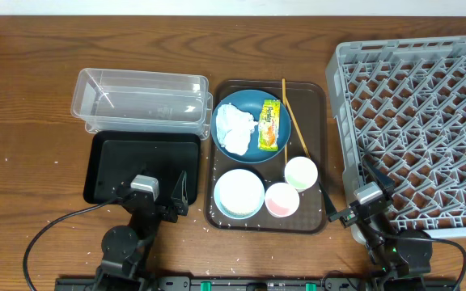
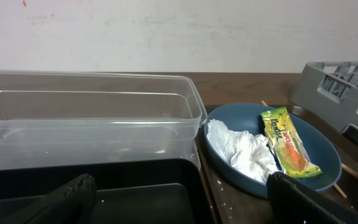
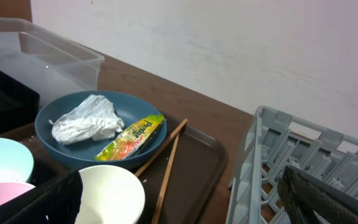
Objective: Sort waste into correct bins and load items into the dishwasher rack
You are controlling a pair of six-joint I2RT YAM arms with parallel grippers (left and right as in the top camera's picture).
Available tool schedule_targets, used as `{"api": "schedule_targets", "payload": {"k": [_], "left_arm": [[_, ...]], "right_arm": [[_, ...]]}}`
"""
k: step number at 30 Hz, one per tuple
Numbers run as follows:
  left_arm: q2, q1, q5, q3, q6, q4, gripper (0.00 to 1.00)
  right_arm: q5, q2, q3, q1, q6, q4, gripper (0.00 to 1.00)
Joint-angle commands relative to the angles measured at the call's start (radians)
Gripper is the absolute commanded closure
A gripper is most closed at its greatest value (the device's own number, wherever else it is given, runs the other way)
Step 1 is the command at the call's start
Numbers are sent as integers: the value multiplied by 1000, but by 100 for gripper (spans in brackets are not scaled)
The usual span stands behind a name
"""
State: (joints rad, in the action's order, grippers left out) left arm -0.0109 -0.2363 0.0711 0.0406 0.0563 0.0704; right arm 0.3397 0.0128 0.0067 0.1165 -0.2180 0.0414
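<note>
A blue plate (image 1: 247, 103) on the brown serving tray (image 1: 314, 97) holds a crumpled white tissue (image 1: 235, 128) and a yellow-green wrapper (image 1: 270, 125). Chopsticks (image 1: 295, 121) lie beside it. A white bowl (image 1: 239, 194), a pink cup (image 1: 281, 199) and a green cup (image 1: 301, 172) stand at the tray's front. The clear tub (image 1: 140, 101) and black tray (image 1: 144, 166) lie to the left, the grey rack (image 1: 419, 121) to the right. My left gripper (image 1: 154, 194) is open over the black tray's front edge (image 2: 185, 205). My right gripper (image 1: 354, 198) is open between tray and rack (image 3: 185, 205).
Rice grains (image 1: 217, 222) are scattered on the wood table by the serving tray's front left corner, and also on that tray in the left wrist view (image 2: 225, 186). A white wall runs behind the table.
</note>
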Motion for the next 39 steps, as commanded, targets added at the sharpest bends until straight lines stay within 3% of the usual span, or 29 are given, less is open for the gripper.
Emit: {"api": "schedule_targets", "payload": {"k": [1, 29, 34, 39], "left_arm": [[7, 4, -1, -27, 9, 14, 10], [7, 4, 0, -27, 10, 4, 10], [-4, 4, 53, -27, 82, -10, 10], [-6, 4, 126, -24, 100, -29, 10]], "right_arm": [[1, 0, -1, -2, 12, 3, 1], [21, 0, -1, -2, 13, 3, 1], [86, 0, -1, -2, 55, -59, 1], [118, 0, -1, -2, 207, -69, 1]]}}
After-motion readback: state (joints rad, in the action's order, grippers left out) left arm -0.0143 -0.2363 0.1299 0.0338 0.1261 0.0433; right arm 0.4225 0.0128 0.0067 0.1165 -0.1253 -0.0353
